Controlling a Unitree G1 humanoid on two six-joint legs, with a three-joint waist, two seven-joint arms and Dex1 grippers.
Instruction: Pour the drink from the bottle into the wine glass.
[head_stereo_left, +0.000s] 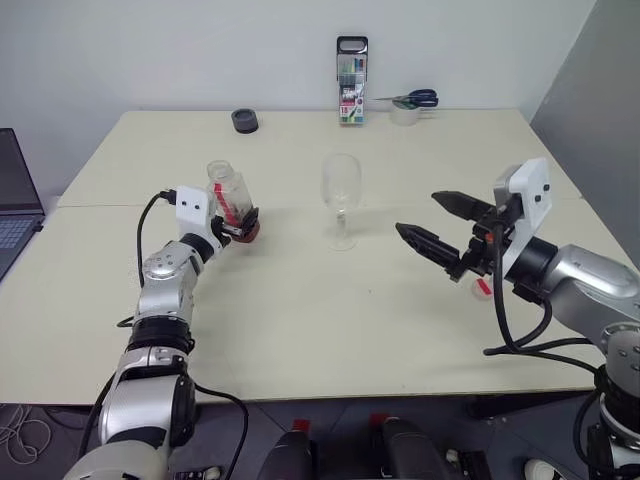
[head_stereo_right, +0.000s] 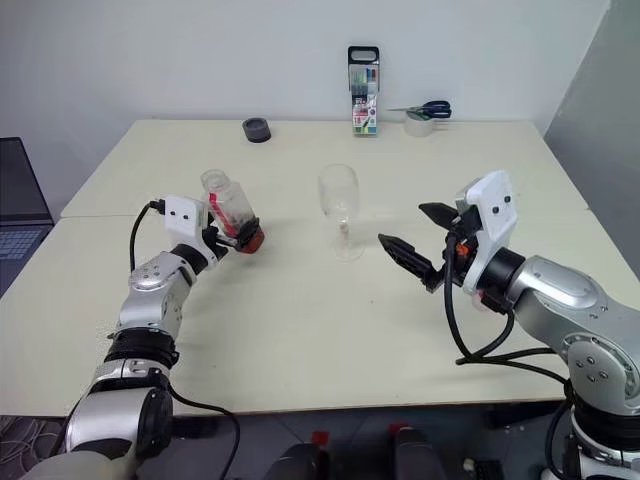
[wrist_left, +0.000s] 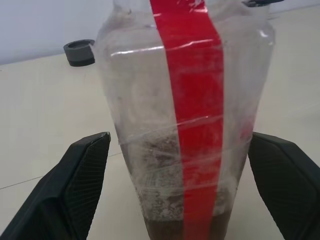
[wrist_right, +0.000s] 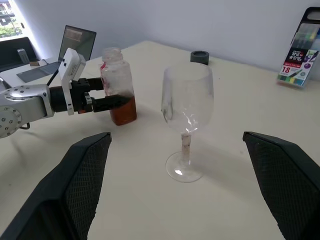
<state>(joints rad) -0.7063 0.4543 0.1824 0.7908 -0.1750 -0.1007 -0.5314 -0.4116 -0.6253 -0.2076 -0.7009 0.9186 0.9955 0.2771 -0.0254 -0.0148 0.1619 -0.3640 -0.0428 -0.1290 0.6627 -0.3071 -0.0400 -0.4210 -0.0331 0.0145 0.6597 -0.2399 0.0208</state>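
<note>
Straddling the uncapped bottle (head_stereo_left: 229, 200) on the table (head_stereo_left: 300, 330) left of the empty wine glass (head_stereo_left: 341, 200), the left gripper (wrist_right: 107, 97) is needing a square, firm squeeze, while the right gripper (head_stereo_left: 430, 225) is waiting open.

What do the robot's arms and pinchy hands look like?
Both arms are shiny silver metal with black joints. Each wrist wears a white box. The left gripper and right gripper each have two black pointed fingers with bumpy insides. Black cables loop along both arms.
</note>
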